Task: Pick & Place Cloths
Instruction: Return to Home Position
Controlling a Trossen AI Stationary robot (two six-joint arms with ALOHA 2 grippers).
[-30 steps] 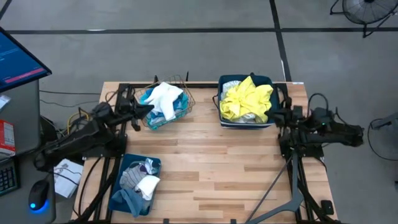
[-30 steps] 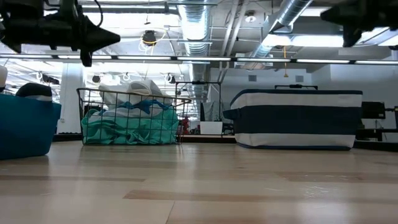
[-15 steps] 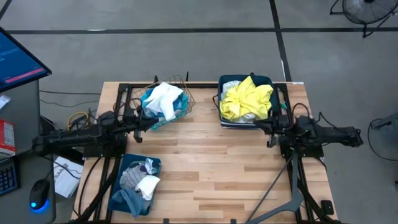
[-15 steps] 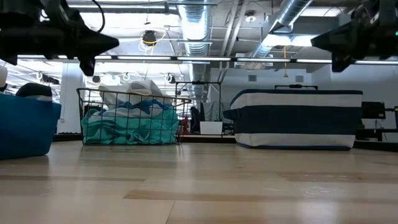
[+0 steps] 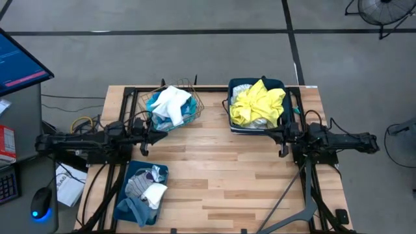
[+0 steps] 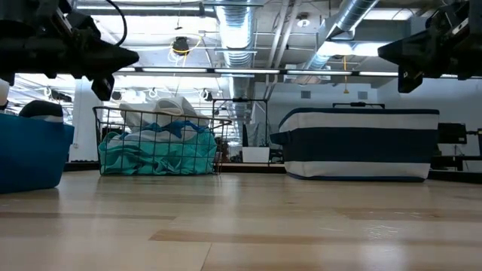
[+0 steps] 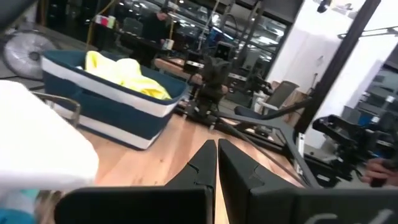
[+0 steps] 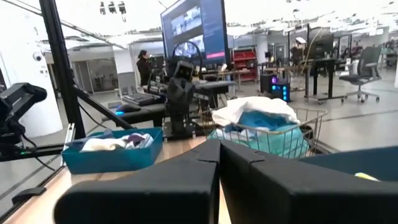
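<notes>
Left pincer (image 5: pixel 156 135) & right pincer (image 5: pixel 270 134) hang clenched, empty, over pale plank worktop (image 5: pixel 221 169); crumpled soft cloths (image 5: pixel 258 103) fill wire basket (image 5: pixel 195 97), striped bin (image 5: pixel 242 82) & blue bin (image 5: pixel 138 167).

Even, soft light from above falls on the wooden table (image 5: pixel 221 175) in the high view, leaving only faint, soft-edged shadows on its boards. In the low view, bright ceiling lights (image 6: pixel 354 49) beyond the table turn the left arm (image 6: pixel 68 49) and right arm (image 6: pixel 433 45) into black silhouettes, and the tabletop carries a pale sheen. In the left wrist view, glare washes out the white cloth (image 7: pixel 37 146).
</notes>
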